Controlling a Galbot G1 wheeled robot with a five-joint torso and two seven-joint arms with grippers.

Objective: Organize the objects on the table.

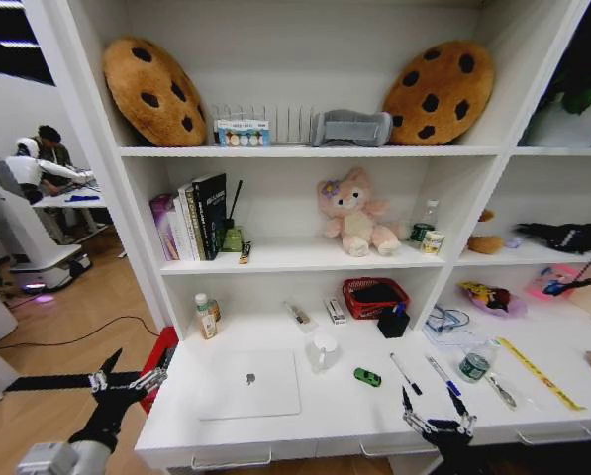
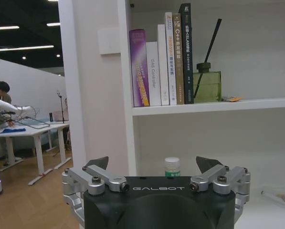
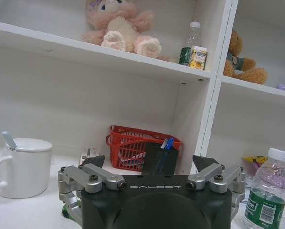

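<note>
Black GALBOT-marked tool [image 2: 152, 168], silver screwed linkages, dark fingertips [image 2: 98, 162].

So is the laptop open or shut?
Shut. The laptop lies flat on the table with its silver lid and logo facing up; no keys or screen show.

A long white table [image 1: 335, 411] joined to tall white shelving carries the clutter, with metal drawer handles showing along its front edge. A silver laptop [image 1: 248, 384] lies closed and flat near the front left, its lid logo facing up. Just right of it, a tiny green toy car [image 1: 367, 377] sits on its wheels, angled slightly. Further right, two pens lie flat and roughly parallel, slanting toward the front right: a dark pen [image 1: 406, 374] and a blue pen [image 1: 442, 375] beside it. Right of the pens, a small clear bottle [image 1: 476, 362] with a green label stands upright, apart from the pens.
</note>
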